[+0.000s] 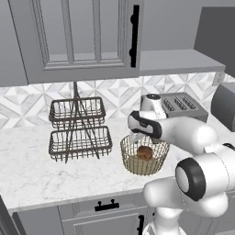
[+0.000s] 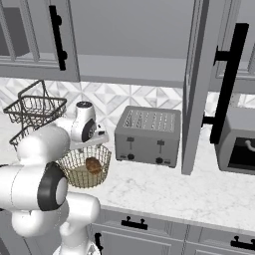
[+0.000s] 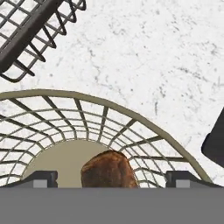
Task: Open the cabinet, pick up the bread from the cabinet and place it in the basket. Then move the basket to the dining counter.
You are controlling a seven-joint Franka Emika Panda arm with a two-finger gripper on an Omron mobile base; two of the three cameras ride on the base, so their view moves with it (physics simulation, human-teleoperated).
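Note:
The bread, a small brown loaf, lies on the solid base of the gold wire basket, which stands on the marble worktop. My gripper hovers just above the basket's rim, pointing down into it. It is open, its fingertips wide apart on either side of the loaf and not touching it. The grey upper cabinet hangs above; one of its doors stands open, edge-on to the right base view.
A dark two-tier wire rack stands left of the basket. A grey toaster sits right of it, with another dark appliance beyond the open door. Grey drawers run under the worktop.

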